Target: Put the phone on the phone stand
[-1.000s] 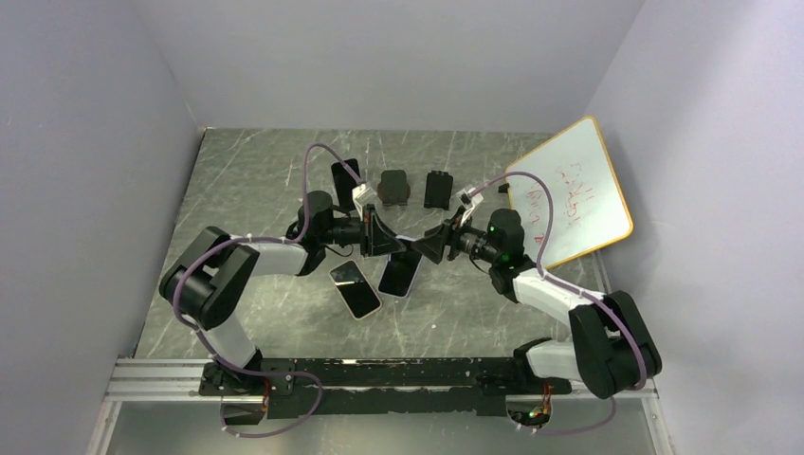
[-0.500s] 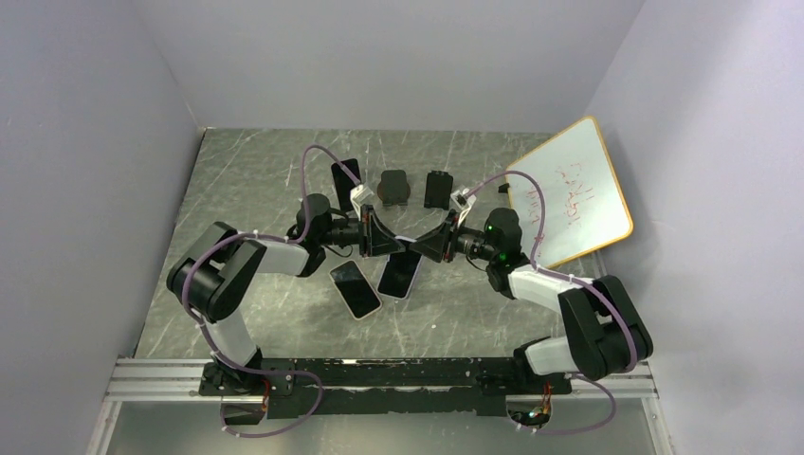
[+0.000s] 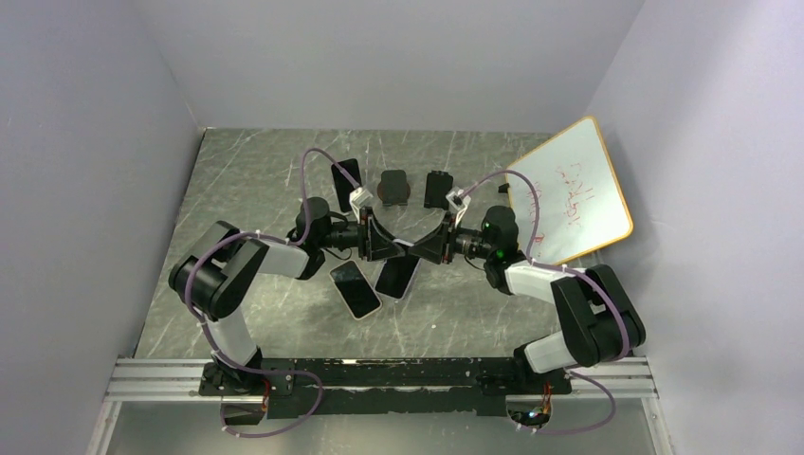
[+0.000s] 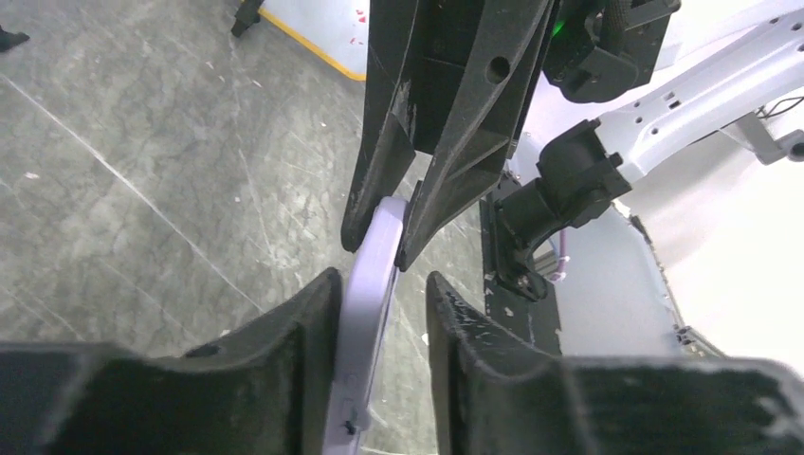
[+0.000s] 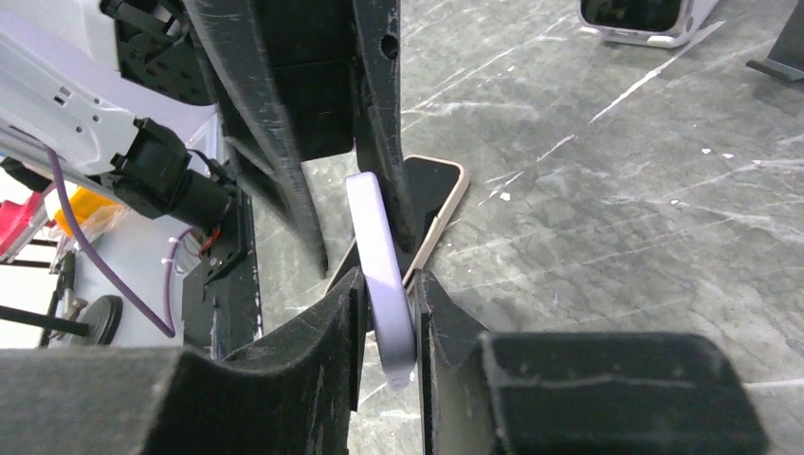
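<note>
A lavender phone [image 4: 365,313] stands on edge between my two grippers, above the table's middle; the top view shows its black screen and a thin pale edge [image 3: 406,245]. My right gripper [image 5: 389,280] is shut on it, with both pads pressed on its faces [image 5: 374,237]. My left gripper [image 4: 379,284] is open around the other end: one finger touches the phone and a gap shows at the other. The two grippers face each other [image 3: 384,245] [image 3: 424,248]. Two empty black phone stands [image 3: 393,187] [image 3: 436,188] sit behind them.
One more phone lies flat on the table in front of the grippers. Another phone [image 3: 346,176] leans at the back left. A whiteboard [image 3: 574,190] leans at the right wall.
The right gripper has shifted slightly toward the front of the table with the phone still between the grippers. The left gripper has hardly moved.
</note>
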